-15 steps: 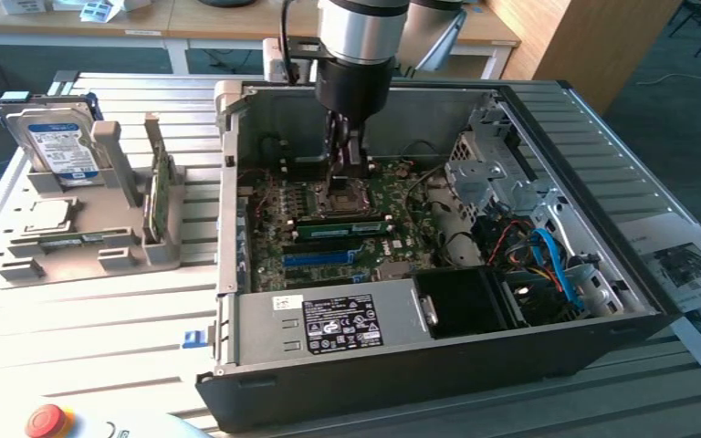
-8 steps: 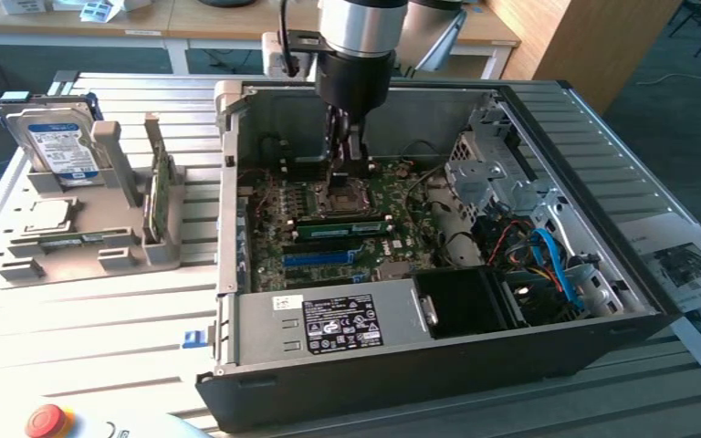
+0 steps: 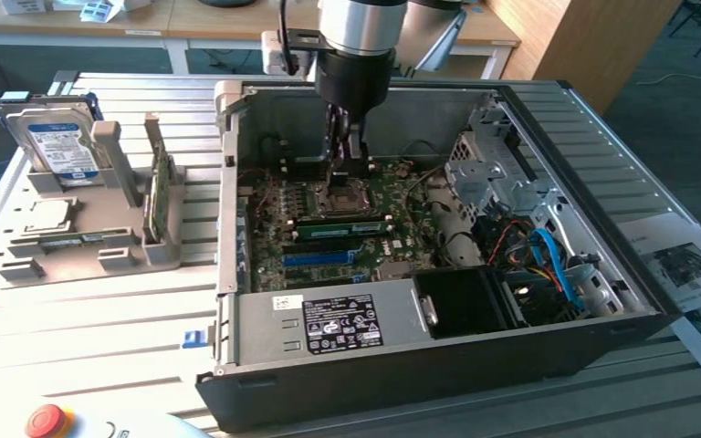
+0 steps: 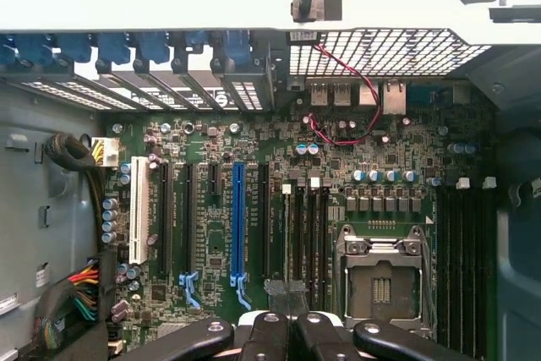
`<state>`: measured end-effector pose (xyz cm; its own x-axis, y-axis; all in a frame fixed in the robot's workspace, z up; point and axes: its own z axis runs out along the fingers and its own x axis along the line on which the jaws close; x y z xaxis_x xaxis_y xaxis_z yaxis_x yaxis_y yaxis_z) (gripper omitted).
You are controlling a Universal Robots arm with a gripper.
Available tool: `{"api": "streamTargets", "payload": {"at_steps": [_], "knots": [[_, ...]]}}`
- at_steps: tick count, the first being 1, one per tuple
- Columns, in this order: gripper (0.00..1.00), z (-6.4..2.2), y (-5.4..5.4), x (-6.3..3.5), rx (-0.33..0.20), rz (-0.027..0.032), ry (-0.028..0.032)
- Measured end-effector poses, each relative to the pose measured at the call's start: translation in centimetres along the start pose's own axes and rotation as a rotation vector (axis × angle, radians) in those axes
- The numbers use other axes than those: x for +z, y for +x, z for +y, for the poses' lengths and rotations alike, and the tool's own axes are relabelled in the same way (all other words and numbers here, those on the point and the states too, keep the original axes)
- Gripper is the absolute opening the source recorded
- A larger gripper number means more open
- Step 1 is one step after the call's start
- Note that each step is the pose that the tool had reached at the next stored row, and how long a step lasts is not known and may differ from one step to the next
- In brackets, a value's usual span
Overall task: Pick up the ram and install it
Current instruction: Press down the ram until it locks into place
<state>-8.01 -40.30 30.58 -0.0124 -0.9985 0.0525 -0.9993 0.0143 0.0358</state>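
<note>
In the exterior view I see the hand [image 3: 348, 164] low inside the open computer case [image 3: 448, 356], fingers together, just above the motherboard [image 3: 326, 242]. The ram [image 3: 340, 219] lies in the middle of the frame, seated across the board. In the wrist view the closed fingers [image 4: 266, 331] sit at the bottom centre, above the black slots [image 4: 308, 238].

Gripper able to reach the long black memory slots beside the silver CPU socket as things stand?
Probably yes: the grey computer case is open, the gripper hangs right by those slots, jaws shut, and nothing lies across them.
</note>
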Motion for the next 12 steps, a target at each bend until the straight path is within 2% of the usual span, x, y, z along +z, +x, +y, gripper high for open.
{"api": "streamTargets", "payload": {"at_steps": [6, 12], "knots": [[0.1, 0.14, -0.13, 0.0, 0.001, 0.0066, 0.01], [0.1, -0.06, -0.14, -0.01, 0.0, 0.0075, 0.01]]}}
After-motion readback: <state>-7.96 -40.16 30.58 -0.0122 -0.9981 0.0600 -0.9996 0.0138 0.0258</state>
